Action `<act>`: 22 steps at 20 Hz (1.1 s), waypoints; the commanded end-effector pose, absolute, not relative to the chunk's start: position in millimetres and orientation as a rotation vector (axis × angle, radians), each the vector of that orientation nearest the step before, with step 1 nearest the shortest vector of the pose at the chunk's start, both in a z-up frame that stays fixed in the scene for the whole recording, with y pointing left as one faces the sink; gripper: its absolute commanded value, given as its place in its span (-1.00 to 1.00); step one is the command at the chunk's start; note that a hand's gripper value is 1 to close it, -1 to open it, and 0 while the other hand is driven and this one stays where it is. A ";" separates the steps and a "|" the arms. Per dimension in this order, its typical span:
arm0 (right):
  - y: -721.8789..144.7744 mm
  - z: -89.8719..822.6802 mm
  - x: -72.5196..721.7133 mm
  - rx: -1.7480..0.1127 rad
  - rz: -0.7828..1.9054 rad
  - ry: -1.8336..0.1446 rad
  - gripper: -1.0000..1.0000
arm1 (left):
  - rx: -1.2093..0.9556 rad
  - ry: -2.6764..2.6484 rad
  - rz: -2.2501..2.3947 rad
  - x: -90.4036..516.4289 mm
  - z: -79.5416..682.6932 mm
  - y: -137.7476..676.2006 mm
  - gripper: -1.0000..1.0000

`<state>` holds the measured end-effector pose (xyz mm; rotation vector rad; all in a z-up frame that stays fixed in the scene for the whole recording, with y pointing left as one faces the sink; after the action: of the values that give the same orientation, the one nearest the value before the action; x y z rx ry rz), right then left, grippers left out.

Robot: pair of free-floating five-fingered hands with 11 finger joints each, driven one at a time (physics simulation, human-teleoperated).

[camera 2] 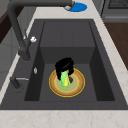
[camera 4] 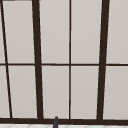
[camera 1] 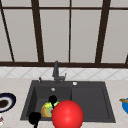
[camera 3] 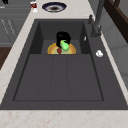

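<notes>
My right hand hangs in the left basin of the dark sink, just over a yellow-rimmed plate on the basin floor. It is shut on a green and yellow object that hangs down to the plate; the same hand and green object show in the right side view. A small red bit lies on the plate. My left hand floats by the sink's front left corner. A big red ball covers the front rim.
The dark faucet stands behind the basin. A dark blue dish sits on the left counter beside a small red and white item. A blue plate lies on the right counter. A window rises behind.
</notes>
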<state>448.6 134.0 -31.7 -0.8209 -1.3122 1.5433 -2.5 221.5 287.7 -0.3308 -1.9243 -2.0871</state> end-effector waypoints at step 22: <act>131.3 -68.9 487.5 -0.889 1.597 -1.330 -1.00 | -0.331 -1.924 -2.087 -2.5 287.7 221.5 0.00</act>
<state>489.9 131.0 -62.4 -0.9177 -1.3510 1.5888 -2.5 221.5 287.7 -0.3308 -1.9243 -2.0871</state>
